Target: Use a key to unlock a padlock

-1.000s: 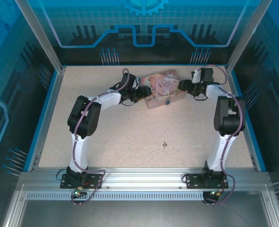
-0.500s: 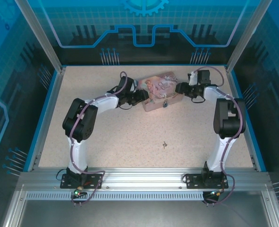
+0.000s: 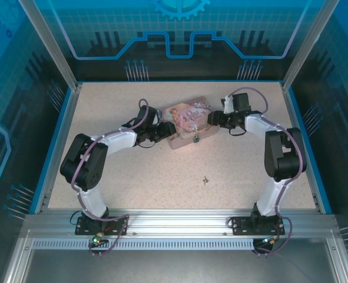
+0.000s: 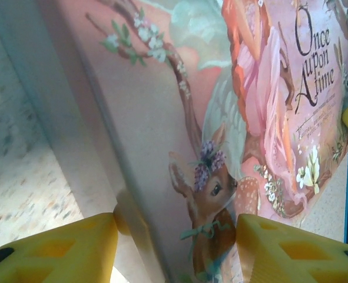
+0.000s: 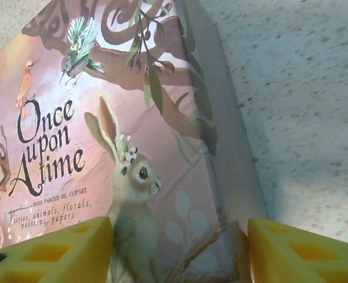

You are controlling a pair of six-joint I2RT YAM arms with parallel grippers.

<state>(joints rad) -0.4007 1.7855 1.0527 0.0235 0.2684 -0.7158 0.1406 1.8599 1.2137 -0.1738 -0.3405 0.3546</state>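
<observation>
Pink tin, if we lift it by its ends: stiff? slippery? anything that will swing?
Likely stiff: the tin shows straight edges and flat walls. Probably slick: its printed lid looks smooth, with a slight sheen, next to the yellow fingers. The padlock hangs on its front wall, so it may swing or rattle when the tin moves.

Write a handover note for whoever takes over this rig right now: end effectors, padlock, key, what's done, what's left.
Left end effector: part open across the left end of the pink tin.
Right end effector: part open across the tin's right end.
Padlock: on the tin's near side wall; too small to tell whether its shackle is open.
Key: lying on the table, nearer the bases, apart from the tin, not held.
Done: tin braced from both ends.
Left: free one arm, pick up the key, insert and turn it.
</observation>
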